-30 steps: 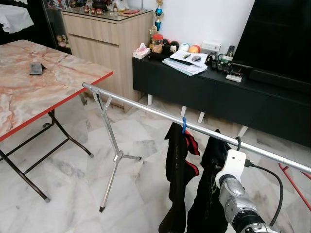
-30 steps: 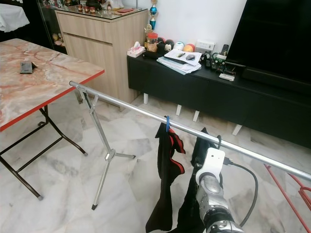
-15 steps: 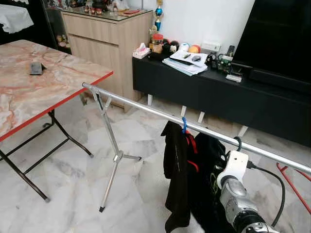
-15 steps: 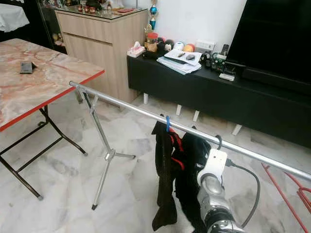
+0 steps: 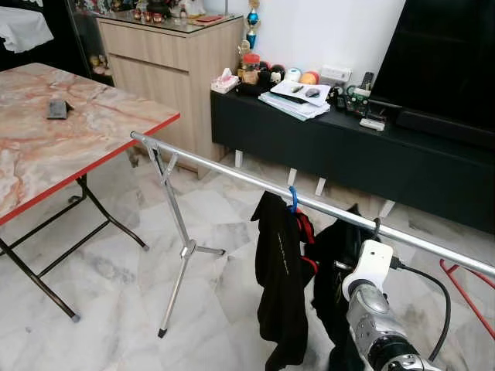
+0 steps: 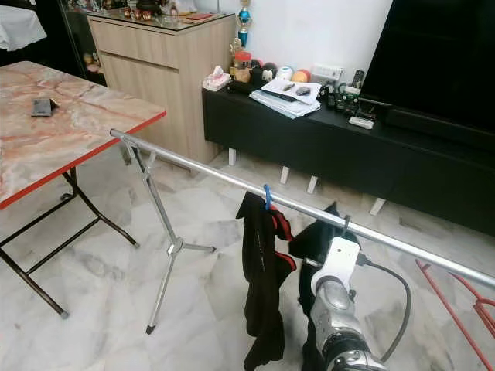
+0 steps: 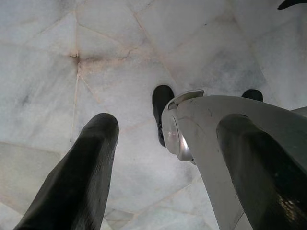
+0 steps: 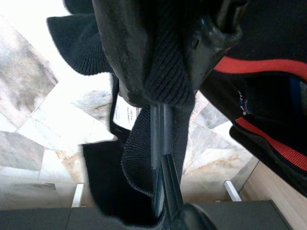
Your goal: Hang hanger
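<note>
**Two garments on the rail, right gripper at the nearer one**

Two dark garments hang from the steel rail (image 5: 232, 171). The black-and-red one (image 5: 280, 278) hangs by a blue hook (image 5: 293, 199). Your right gripper (image 8: 165, 57) is raised just under the rail, its fingers clamped on the black garment (image 5: 340, 263) and its dark hanger (image 8: 160, 143), whose hook (image 5: 377, 226) sits over the rail. Your left gripper (image 7: 163, 158) hangs over the marble floor (image 7: 120, 57), fingers spread, holding nothing.

Rail (image 5: 224, 168): shiny bare metal. On it, black garment (image 5: 278, 286): matt knit cloth, ribbed hem. Beneath the rail, floor (image 5: 116, 286): glossy marble tile. Table (image 5: 46, 147): polished marble-look top w/ red edge.
</note>
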